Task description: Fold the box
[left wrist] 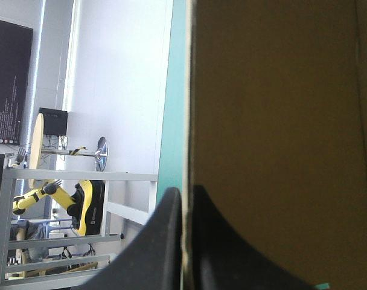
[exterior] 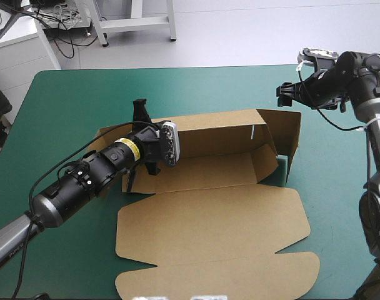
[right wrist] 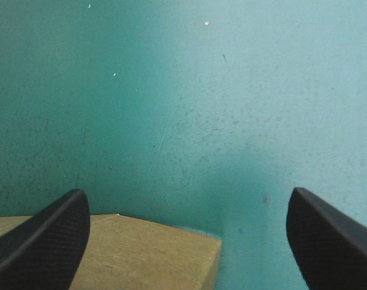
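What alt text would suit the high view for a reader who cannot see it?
A brown box lies half-folded on the teal-green table, back and right walls raised, lid flat in front. The left gripper is shut on the board at the box's left end; the right gripper hangs open beyond the box's far right corner.

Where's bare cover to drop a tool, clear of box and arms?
Far strip of the teal-green cover behind the box; also between its flat lid and the right arm. Crowded: left gripper on the back wall, right gripper over the far-right corner.
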Motion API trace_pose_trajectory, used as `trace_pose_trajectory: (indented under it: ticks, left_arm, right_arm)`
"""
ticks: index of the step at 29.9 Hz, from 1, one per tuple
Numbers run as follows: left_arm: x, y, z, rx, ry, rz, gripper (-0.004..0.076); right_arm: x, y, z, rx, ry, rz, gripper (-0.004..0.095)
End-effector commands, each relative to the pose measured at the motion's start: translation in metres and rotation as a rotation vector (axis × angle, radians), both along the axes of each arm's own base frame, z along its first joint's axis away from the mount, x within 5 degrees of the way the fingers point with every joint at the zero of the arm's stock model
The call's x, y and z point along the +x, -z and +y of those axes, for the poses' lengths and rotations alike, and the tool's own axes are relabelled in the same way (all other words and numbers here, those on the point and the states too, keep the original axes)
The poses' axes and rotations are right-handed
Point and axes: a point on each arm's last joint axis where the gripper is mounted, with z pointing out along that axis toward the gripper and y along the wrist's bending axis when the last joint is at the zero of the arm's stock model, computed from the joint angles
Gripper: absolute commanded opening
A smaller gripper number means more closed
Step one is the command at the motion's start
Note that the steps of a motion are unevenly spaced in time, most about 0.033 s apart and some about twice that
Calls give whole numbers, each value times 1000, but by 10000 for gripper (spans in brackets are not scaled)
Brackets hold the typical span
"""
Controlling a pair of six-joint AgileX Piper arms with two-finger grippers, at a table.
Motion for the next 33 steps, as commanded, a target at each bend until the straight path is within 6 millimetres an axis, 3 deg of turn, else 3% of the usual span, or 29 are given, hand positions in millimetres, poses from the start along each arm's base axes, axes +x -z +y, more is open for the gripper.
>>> trace_pose_trajectory:
  ticks: [1,7,14,21,25,33]
  left_arm:
    - [-3,-24,0,-95,13,-79,15]
    - [0,-17,-1,-67,4,-46,15]
    - [2,-14,-3,-62,5,-41,15]
    - [3,-12,-3,-56,1,-30,15]
    - [4,-10,-3,-48,-2,-20,15]
    - [9,2,-6,2,-12,24,15]
  right_arm:
    - [-1,-18,-1,33,3,-79,809]
    - [-5,-1,0,-11,-81,68,809]
    - [-8,8,5,46,-108,109,809]
    - [-15,7,9,64,-173,98,809]
    - [-24,20,9,49,-212,110,809]
    - [-51,28,10,47,-222,-57,809]
